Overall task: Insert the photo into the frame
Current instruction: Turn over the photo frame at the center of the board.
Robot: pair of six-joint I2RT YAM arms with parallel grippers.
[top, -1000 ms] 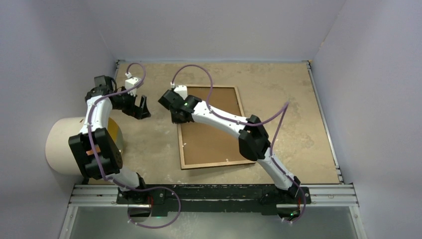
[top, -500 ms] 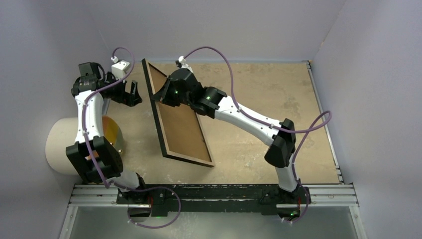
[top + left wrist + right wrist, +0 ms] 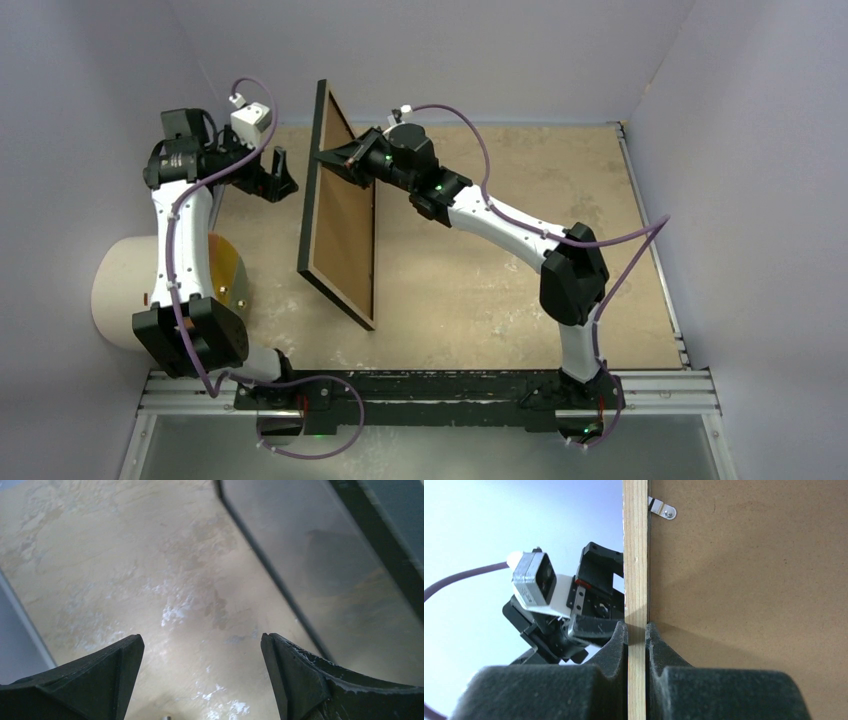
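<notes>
Frame: the frame [image 3: 338, 225] stands almost upright, left of centre, brown back facing right.
Right gripper [image 3: 345, 160]: pinching the frame's raised left wooden rail.
Left gripper [image 3: 278, 172]: spread, empty, just left of the black front.
Photo: possibly behind the pane; the left wrist view is too blurred to tell.
Step done well: keep the pinch square and tip the frame slowly.
Room: open table [image 3: 560, 180] to the right; the left arm crowds the left.
</notes>
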